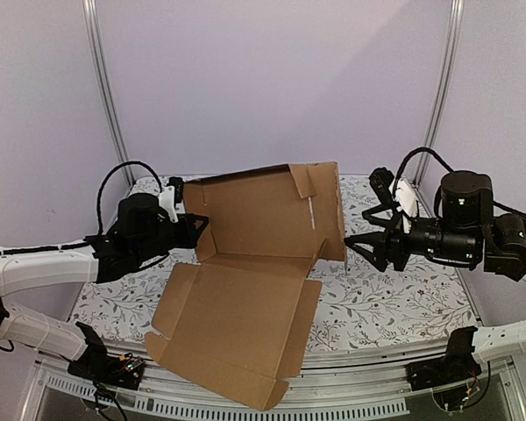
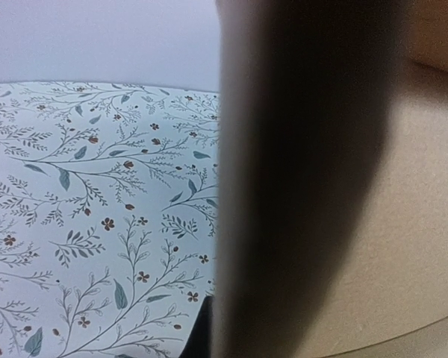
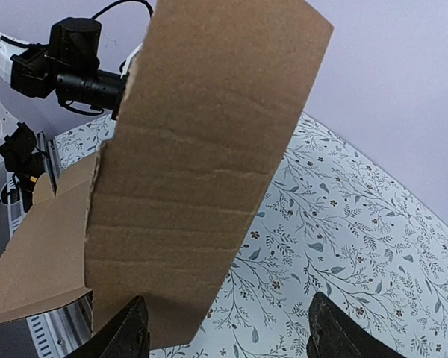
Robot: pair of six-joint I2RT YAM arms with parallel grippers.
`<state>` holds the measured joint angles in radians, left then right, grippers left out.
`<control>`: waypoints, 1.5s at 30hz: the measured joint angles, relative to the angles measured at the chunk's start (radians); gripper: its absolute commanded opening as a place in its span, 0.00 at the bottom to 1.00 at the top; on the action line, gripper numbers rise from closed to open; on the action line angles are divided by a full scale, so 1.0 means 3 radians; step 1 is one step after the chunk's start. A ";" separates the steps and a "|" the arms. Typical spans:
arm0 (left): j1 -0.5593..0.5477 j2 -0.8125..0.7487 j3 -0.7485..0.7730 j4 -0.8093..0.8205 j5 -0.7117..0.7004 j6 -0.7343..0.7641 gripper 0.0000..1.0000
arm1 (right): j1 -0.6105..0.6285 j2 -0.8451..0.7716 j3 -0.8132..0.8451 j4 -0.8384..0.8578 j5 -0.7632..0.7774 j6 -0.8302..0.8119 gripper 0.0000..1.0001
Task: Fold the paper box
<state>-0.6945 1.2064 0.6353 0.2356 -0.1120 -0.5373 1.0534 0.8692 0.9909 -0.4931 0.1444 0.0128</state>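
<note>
1. Grip: the left fingers (image 1: 191, 230) are closed tight on the left edge of the paper box (image 1: 237, 324), low on its raised rear panel (image 1: 254, 215). The left wrist view shows a dark blur and cardboard pressed close, with the patterned table surface at left.
2. The right fingers (image 3: 127, 335) stand wide apart and hold nothing. The lower corner of the side flap (image 3: 201, 149) hangs just ahead of them, and contact cannot be made out.
3. The box sits mid-surface (image 1: 394, 289) between the two arms. Its front half lies nearly flat and overhangs the near edge, and its rear panel stands upright toward the back wall.
4. Done, as far as the views show: the main crease is raised, and the side flap at the panel's right edge is turned forward and stands roughly upright.
5. Left to do: the front section's side flaps and front lip lie open, no corner is tucked, and no tab appears seated in a slit. No closed wall has formed anywhere.
6. Judgement: the fold looks to be at an early stage, well short of halfway. The upright panel seems to depend on the left grip to stay standing.
</note>
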 measured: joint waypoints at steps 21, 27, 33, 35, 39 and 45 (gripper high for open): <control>0.0001 -0.0061 -0.0001 0.0025 -0.0181 0.0093 0.00 | 0.0001 0.0126 0.0173 -0.0079 -0.0476 0.0107 0.73; 0.0003 -0.0114 -0.0006 0.0010 -0.0369 0.0032 0.00 | 0.0000 0.0092 0.0135 -0.0153 -0.0596 0.0327 0.72; 0.0004 -0.0164 -0.0046 -0.0045 -0.0539 -0.0060 0.00 | 0.0003 0.0179 -0.0098 0.0052 -0.0797 0.0662 0.69; 0.0004 -0.0182 -0.0060 -0.0062 -0.0593 -0.0094 0.00 | 0.0009 0.0259 -0.0170 0.0187 -0.0842 0.0792 0.66; 0.0004 -0.0231 -0.0098 -0.0085 -0.0674 -0.0165 0.00 | 0.0023 0.0449 -0.0259 0.0470 -0.0862 0.1022 0.60; 0.0004 -0.0284 -0.0141 -0.0102 -0.0744 -0.0253 0.00 | 0.0029 0.0744 -0.0362 0.0954 -0.0880 0.1411 0.48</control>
<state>-0.6933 1.1213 0.5930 0.2050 -0.3351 -0.6132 1.0622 1.0924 0.8822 -0.2070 -0.1196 0.4362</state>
